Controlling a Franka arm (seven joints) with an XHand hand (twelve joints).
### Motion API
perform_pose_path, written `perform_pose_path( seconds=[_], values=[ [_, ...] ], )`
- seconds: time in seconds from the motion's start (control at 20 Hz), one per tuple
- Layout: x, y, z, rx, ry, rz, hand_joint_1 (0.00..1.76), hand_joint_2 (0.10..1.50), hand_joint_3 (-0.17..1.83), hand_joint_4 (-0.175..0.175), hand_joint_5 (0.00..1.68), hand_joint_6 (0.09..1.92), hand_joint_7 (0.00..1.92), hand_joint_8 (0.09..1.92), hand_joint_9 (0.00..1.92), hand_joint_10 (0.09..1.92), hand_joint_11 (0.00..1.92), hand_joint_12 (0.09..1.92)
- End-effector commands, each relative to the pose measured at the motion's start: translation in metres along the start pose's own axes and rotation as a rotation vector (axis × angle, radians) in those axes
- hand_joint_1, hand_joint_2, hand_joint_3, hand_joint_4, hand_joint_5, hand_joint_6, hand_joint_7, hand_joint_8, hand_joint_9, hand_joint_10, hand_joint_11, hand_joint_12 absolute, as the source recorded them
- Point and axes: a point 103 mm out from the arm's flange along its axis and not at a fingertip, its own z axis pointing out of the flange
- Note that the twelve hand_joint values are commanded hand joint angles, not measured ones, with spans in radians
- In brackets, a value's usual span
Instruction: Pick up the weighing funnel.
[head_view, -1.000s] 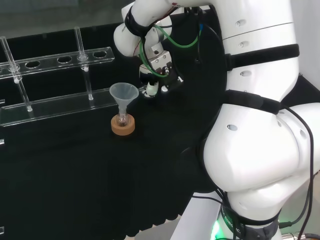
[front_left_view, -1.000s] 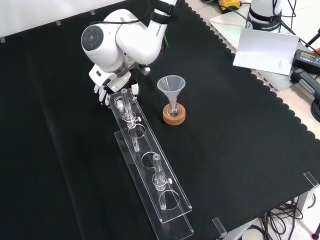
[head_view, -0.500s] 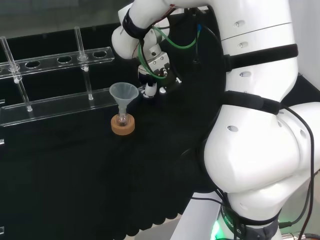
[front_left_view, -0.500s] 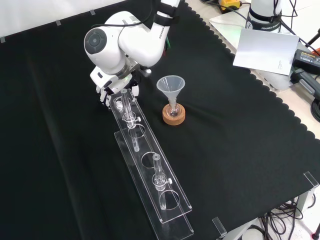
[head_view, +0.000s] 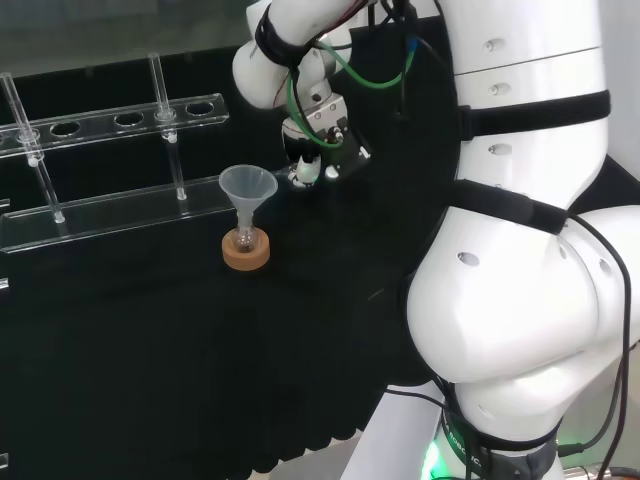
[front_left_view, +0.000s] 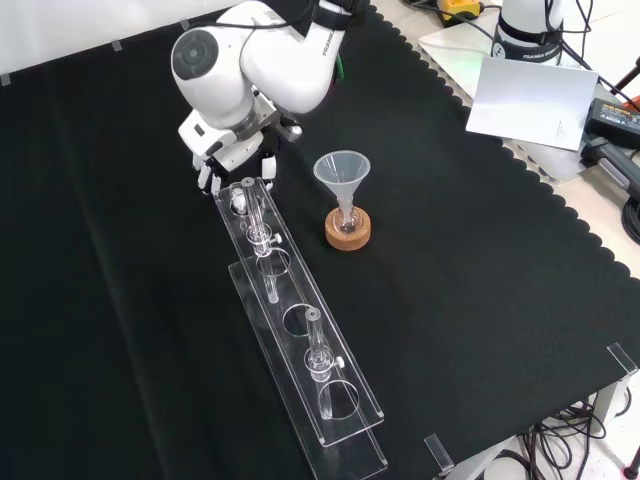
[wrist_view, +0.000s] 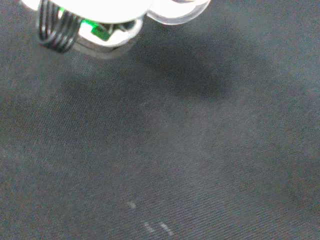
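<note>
Front view: hand (front_left_view: 236, 158) by the rack's (front_left_view: 352, 452) far end; grasp state unclear

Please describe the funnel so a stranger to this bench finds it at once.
In the front view, a long clear rack lies on the black cloth. Right of its far end stands a cork ring, with the funnel above it, mouth up. It alone is cone-shaped; the rack has thin posts.

Black cloth (front_left_view: 480, 300) with a scalloped edge
</note>
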Motion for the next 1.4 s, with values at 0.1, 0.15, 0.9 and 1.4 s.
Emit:
perform_pose_path(
  seconds=[0.1,0.15,0.9,1.4],
  values=[
    [-0.02,-0.02,-0.018,-0.03,0.035,0.022,1.14,0.66,0.58,0.175,1.37,0.45,0.79,0.65,1.16,0.26,1.0,0.92],
    [-0.022,-0.022,-0.02,-0.03,0.033,0.024,1.14,0.66,0.58,0.175,1.38,0.45,0.79,0.65,1.16,0.26,1.0,0.92],
    [-0.048,-0.093,-0.096,-0.003,-0.107,0.115,1.14,0.66,0.57,0.175,1.37,0.45,0.73,0.64,1.14,0.24,0.99,0.91],
    [-0.051,-0.131,-0.12,-0.014,-0.122,0.125,1.14,0.66,0.57,0.175,1.37,0.45,0.72,0.64,1.14,0.23,0.98,0.92]
  ],
)
